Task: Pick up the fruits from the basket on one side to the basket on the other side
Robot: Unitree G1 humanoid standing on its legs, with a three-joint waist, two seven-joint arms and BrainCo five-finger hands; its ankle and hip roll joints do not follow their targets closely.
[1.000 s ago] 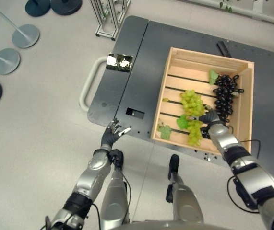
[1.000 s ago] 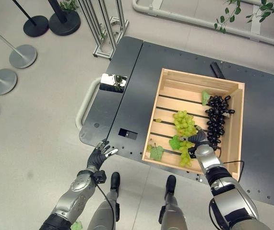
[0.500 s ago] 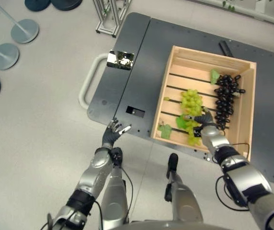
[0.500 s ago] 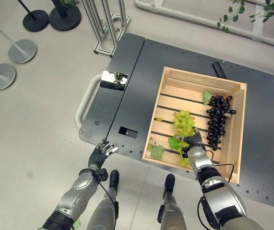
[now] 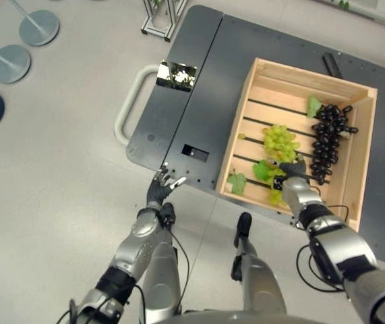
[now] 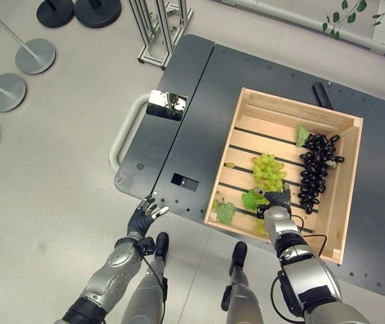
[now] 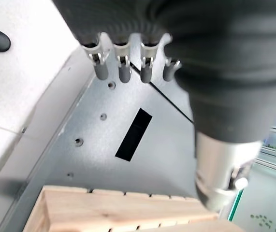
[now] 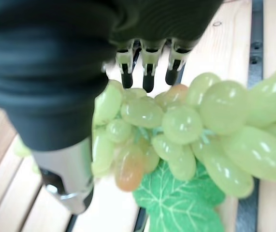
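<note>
1. The right hand [image 6: 278,206] rests over the near end of the green grapes [image 6: 268,173] in the wooden crate [image 6: 287,108], fingers [image 8: 148,79] straight above the bunch, not clamped.
2. Black grapes [image 6: 315,169] lie beside them, toward the crate's right wall.
3. The left hand [image 6: 142,215] hovers at the worktop [image 6: 199,115] edge, fingers spread.
4. Against the earlier frame, the right hand has drawn nearer along the bunch; the camera has shifted.

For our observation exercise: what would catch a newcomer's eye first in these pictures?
A wooden crate on a dark table holds green grapes beside black grapes. The right hand reaches over the green bunch. The left hand hangs open at the table's near edge.
</note>
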